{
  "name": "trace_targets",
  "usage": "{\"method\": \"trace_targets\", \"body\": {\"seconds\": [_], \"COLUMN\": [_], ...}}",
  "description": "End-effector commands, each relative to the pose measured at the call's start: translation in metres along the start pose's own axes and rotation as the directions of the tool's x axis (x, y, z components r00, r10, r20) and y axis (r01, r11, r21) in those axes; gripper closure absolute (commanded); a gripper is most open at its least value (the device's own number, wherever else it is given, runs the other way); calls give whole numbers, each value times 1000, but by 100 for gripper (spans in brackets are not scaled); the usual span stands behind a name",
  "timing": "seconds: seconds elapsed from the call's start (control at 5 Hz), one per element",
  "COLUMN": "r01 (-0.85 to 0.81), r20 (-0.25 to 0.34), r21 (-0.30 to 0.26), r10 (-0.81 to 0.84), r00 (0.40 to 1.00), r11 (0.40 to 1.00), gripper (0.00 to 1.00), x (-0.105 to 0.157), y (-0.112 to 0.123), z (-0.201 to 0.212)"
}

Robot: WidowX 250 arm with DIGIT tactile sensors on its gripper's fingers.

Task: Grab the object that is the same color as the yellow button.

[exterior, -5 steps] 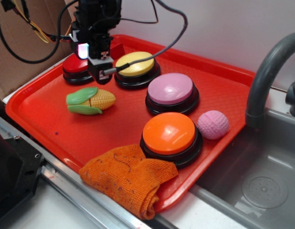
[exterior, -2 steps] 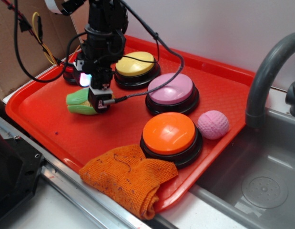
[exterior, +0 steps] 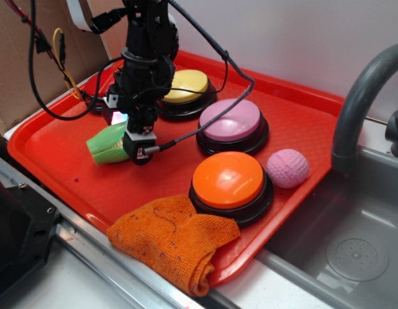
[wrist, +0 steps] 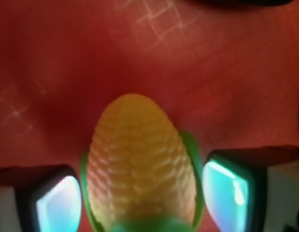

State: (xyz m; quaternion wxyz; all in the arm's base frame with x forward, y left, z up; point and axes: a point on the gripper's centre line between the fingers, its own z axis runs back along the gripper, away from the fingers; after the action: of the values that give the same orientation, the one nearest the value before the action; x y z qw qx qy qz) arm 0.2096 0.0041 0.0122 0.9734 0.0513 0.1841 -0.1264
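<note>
The toy corn cob [exterior: 107, 143], yellow kernels with green husk leaves, lies on the red tray [exterior: 63, 170] at its left side. My gripper [exterior: 138, 149] is lowered over the cob's right end and hides it. In the wrist view the cob [wrist: 142, 154] fills the space between my two glowing pads [wrist: 57, 205], with thin gaps of red tray on both sides. The jaws are open around the cob. The yellow button [exterior: 189, 82] on its black base stands just behind my arm, partly covered by it.
A mauve button [exterior: 229, 121], an orange button [exterior: 228, 177] and a pink textured ball [exterior: 287, 168] stand to the right on the tray. An orange cloth [exterior: 173, 239] hangs over the front rim. A sink [exterior: 353, 251] and grey faucet [exterior: 356, 103] are at the right.
My gripper has come forward from the back buttons and down over the corn cob, so the fingers now straddle it. The cob has turned slightly.
</note>
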Motion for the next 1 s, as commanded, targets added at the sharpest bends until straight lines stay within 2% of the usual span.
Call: {"method": "trace_targets", "body": {"seconds": [0.0, 0.2, 0.4, 0.6, 0.8], "r01": [-5, -19, -35, -51, -78], "r20": [-3, 1, 17, 68, 149], "r21": [-42, -103, -105, -105, -106], "r10": [5, 19, 37, 59, 94], "r00": [1000, 1000, 999, 996, 984], "r11": [999, 995, 994, 993, 991], "gripper": [0, 100, 100, 100, 100], "x": [-1, -3, -4, -7, -17], "y": [-4, -5, -4, -5, -6], "z": [-11, -18, -9, 22, 73]}}
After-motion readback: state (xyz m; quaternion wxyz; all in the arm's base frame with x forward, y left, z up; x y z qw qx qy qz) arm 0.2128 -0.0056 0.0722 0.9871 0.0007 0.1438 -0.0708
